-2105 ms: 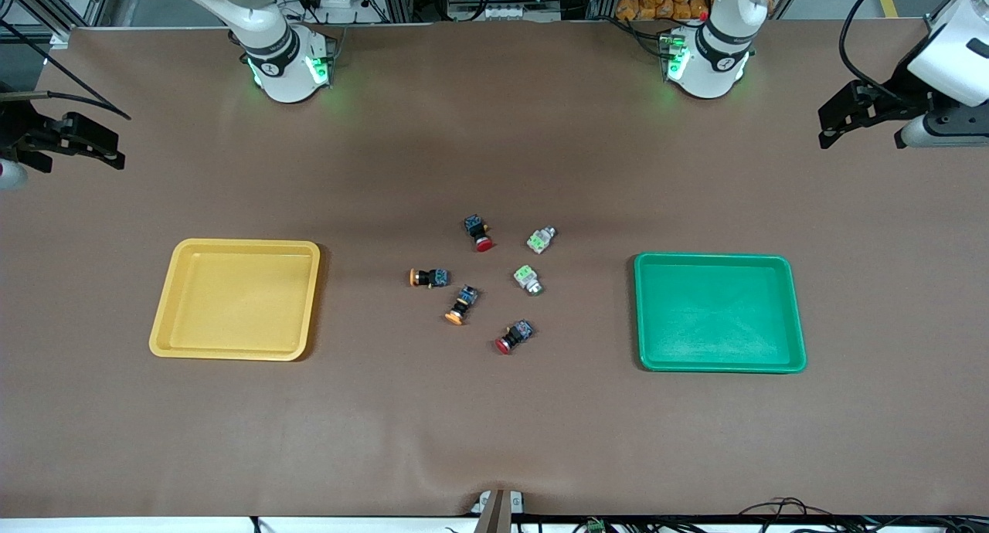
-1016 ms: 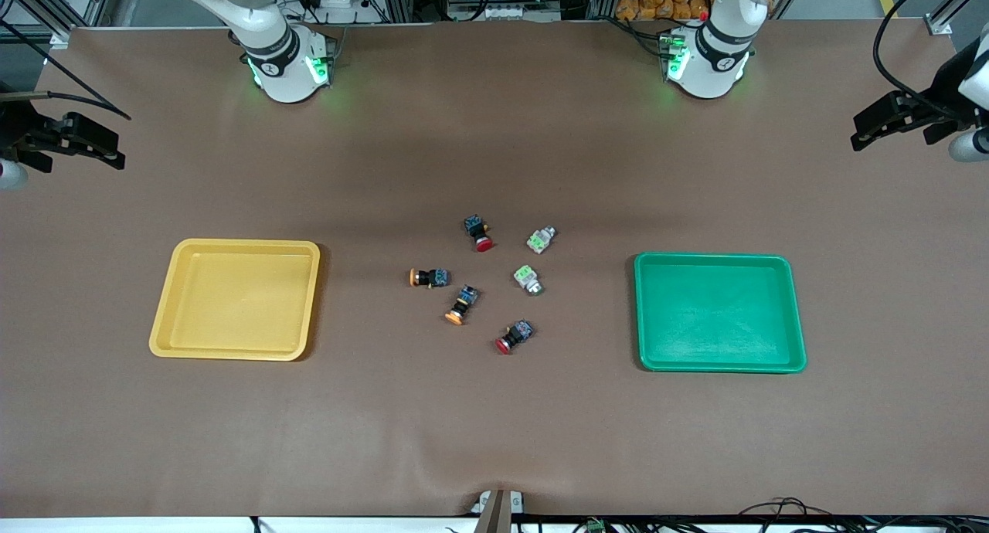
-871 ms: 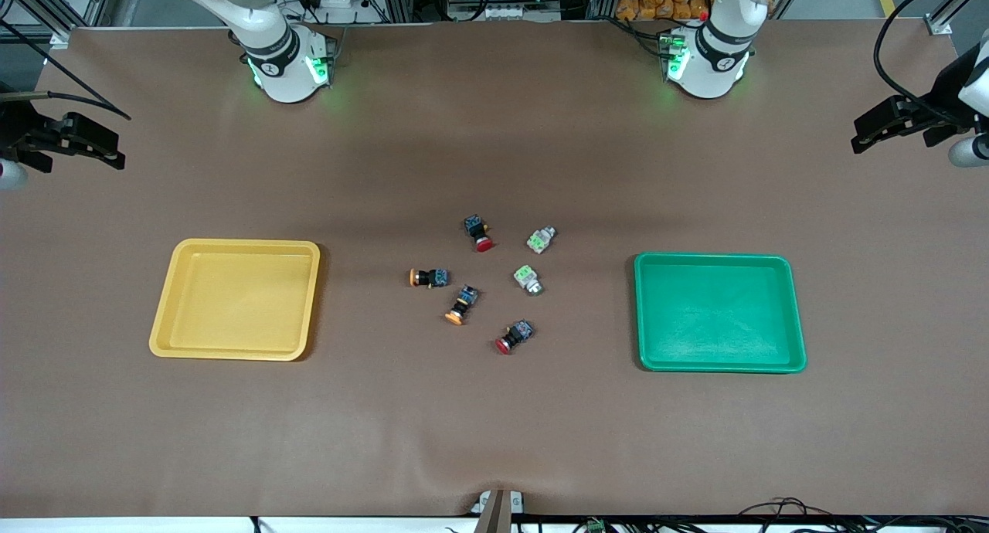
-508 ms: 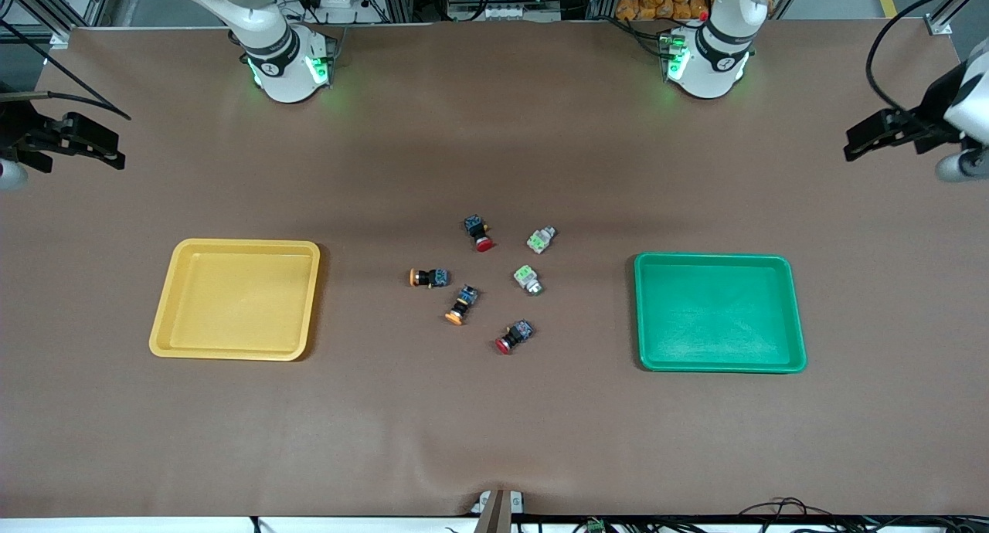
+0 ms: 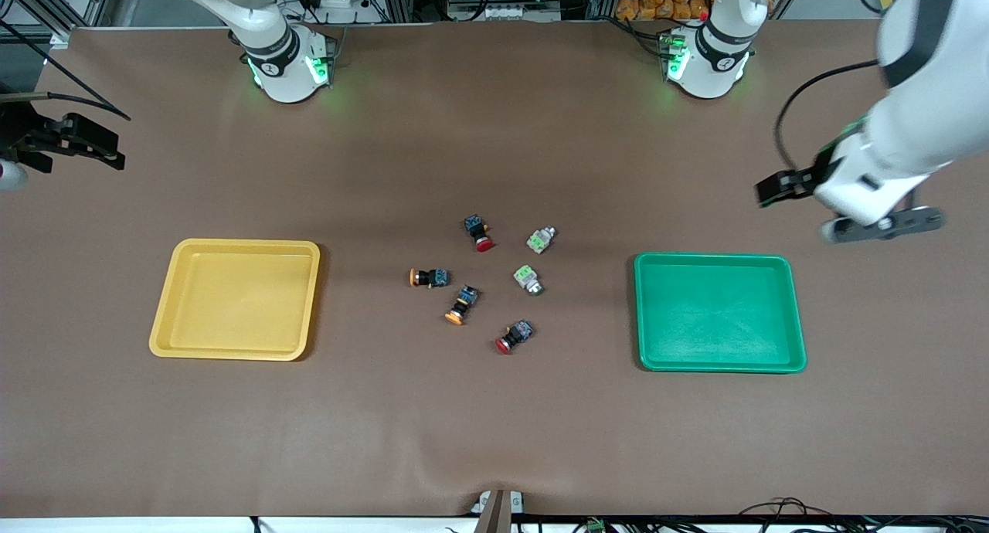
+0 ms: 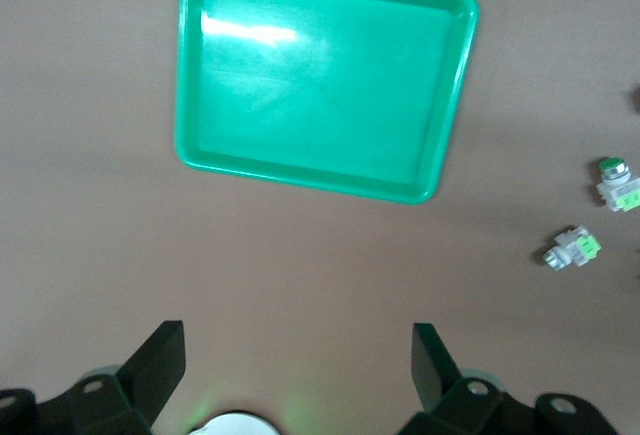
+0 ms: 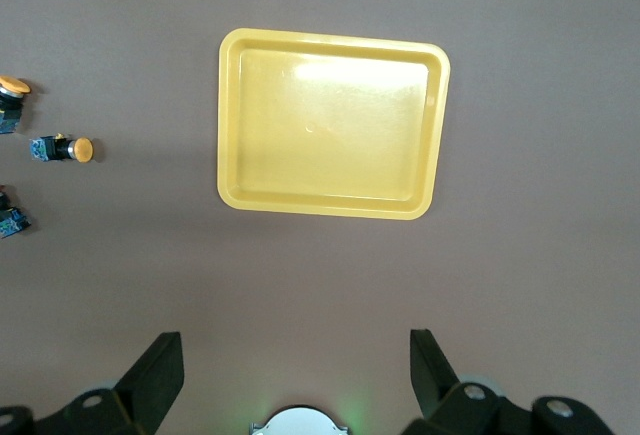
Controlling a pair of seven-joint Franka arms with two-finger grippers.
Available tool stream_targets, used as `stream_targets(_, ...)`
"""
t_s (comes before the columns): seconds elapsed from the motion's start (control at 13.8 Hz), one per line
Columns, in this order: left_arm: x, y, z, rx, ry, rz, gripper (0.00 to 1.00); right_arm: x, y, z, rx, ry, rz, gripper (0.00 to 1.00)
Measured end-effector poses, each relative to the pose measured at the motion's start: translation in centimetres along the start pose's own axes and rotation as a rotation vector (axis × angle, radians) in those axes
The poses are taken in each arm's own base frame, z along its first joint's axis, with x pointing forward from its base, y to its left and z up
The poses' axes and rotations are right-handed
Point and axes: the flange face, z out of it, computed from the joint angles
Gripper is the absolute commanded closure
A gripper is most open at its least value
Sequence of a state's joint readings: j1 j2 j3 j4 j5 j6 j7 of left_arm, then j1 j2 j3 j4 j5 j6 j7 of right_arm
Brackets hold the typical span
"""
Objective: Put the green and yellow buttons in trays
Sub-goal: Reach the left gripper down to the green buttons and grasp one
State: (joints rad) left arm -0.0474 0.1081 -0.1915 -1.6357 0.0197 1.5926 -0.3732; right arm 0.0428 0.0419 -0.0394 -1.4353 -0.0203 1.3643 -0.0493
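Note:
Two green buttons [image 5: 542, 240] [image 5: 528, 279] and two yellow buttons [image 5: 429, 277] [image 5: 460, 304] lie loose mid-table between the yellow tray [image 5: 234, 299] and the green tray [image 5: 718, 313]. Both trays hold nothing. My left gripper [image 5: 774, 188] is open, up over bare table beside the green tray's corner toward the left arm's base. Its wrist view shows the open left gripper [image 6: 297, 375], the green tray [image 6: 320, 75] and both green buttons [image 6: 619, 184] [image 6: 573, 250]. My right gripper [image 5: 99, 151] waits, open, at the right arm's end of the table. Its wrist view shows the right gripper [image 7: 297, 370], the yellow tray [image 7: 330, 130] and yellow buttons [image 7: 62, 148] [image 7: 10, 90].
Two red-capped switches [image 5: 480, 232] [image 5: 514, 337] lie among the buttons, one farther from the front camera, one nearer. The arms' bases [image 5: 286, 62] [image 5: 707, 58] stand at the table's back edge.
My left arm has swung in from the table's end and now hangs over the table beside the green tray. The right arm, buttons and trays have not moved.

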Motion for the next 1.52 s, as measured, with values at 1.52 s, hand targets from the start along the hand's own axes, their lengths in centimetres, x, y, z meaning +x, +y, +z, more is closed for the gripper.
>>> stream_targets(1.52, -5.6, 25.8, 24.9, 0.022, 0.014, -0.513, 0.00, 0.2, -0.1, 0.2, 0.000, -0.004, -0.001, 0.00)
